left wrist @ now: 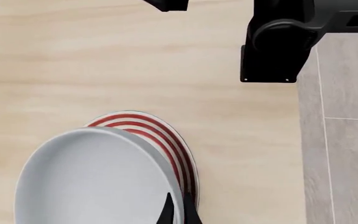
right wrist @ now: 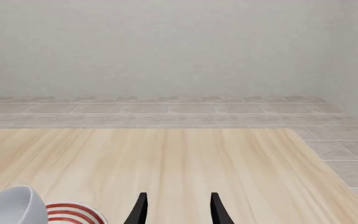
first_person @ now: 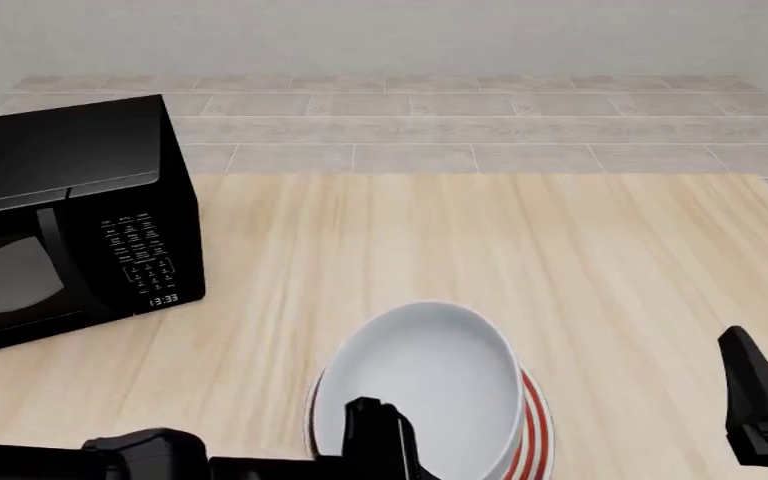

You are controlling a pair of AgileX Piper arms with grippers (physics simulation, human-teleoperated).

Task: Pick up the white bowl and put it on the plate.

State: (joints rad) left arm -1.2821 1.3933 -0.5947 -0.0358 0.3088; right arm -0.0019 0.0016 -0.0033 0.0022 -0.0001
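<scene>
I see a pale wood desk with grey floor tiles and a plain wall beyond; a black microwave stands at far left. At the near edge, centre, the bowl sits over the plate, mouth up and tipped, its far rim raised; round, so no long axis. My left hand is pinched on the bowl's near rim, fingers nearly together. At right my right hand is spread, holding nothing, above bare desk beside the plate.
</scene>
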